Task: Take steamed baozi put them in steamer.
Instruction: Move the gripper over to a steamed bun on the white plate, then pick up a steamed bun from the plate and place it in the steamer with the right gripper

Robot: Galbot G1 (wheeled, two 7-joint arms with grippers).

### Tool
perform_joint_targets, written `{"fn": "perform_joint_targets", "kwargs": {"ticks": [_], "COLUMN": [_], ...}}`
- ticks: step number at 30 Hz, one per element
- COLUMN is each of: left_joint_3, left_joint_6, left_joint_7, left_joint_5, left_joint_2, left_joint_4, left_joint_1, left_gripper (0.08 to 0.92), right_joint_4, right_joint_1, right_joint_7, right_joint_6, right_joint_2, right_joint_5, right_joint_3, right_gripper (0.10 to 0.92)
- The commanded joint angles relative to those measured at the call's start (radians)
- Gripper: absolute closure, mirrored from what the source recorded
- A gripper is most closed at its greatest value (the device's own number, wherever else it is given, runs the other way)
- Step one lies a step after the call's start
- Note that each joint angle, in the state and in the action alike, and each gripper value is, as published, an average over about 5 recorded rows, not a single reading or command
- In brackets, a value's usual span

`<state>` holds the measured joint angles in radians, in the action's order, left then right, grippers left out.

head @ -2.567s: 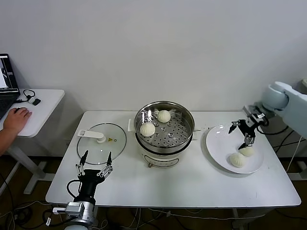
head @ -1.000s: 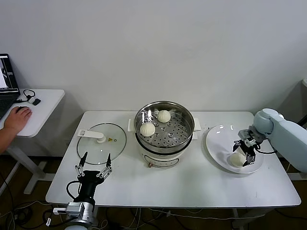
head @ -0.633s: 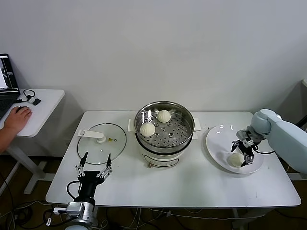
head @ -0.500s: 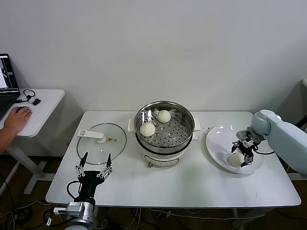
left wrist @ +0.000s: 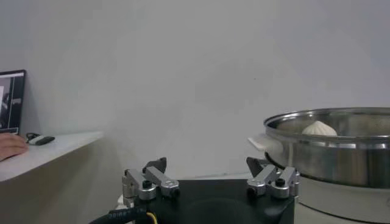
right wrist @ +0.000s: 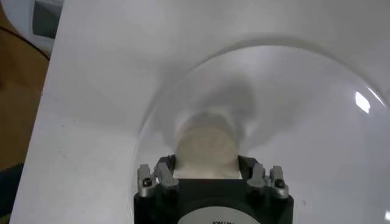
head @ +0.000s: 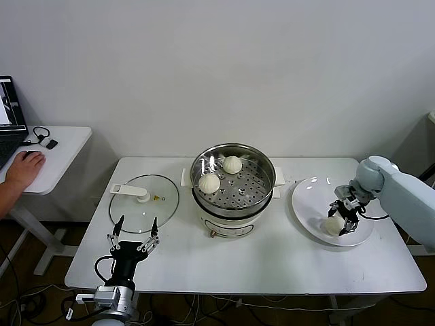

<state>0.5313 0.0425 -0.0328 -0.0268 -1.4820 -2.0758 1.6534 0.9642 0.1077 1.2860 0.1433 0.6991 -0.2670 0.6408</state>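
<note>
Right gripper (head: 340, 224) had closed its fingers on a steamed baozi (head: 333, 225) on the white plate (head: 309, 197) by the table's right edge. The steamer (head: 233, 178) stood mid-table, toward the left edge from that grip. Left gripper (head: 134, 235) idled open at the front-left corner.

the right gripper (right wrist: 206, 173) has its fingers (right wrist: 166, 172) clamped on a baozi (right wrist: 206, 146) over the white plate (right wrist: 304, 109).

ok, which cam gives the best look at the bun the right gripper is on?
Right wrist view: the baozi fills the space between the right gripper fingers, on the white plate. Head view shows it small and partly covered by the gripper. Left wrist view doesn't show it at all.
</note>
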Motion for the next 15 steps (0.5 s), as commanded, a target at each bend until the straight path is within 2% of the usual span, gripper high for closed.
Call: {"fn": "perform_joint_targets", "kwargs": {"ticks": [1,8,15], "left_joint_3": [-0.001,-0.008,-0.016], "left_joint_6": [0.002,0.004,0.003], "left_joint_7": [0.000,0.001,0.001], "left_joint_5": [0.002,0.001,-0.005], "left_joint_2": [-0.001,-0.002,-0.003], "left_joint_4": [0.000,0.005,0.013], "left_joint_1": [0.001,-0.004,-0.016], "left_gripper": [0.177,0.177,0.177], "right_joint_4": [0.039,0.150,0.267], "right_joint_1": [-0.023,-0.175,-0.449], "right_joint_7": [0.004,0.026,0.045], "right_joint_6": [-0.005,-0.016,-0.023], "right_joint_2": [-0.028,-0.102,-0.140], "right_joint_5": [0.027,0.132,0.286], "right_joint_3": [0.015,0.150,0.356], "right_gripper": [0.354,0.355,0.355]}}
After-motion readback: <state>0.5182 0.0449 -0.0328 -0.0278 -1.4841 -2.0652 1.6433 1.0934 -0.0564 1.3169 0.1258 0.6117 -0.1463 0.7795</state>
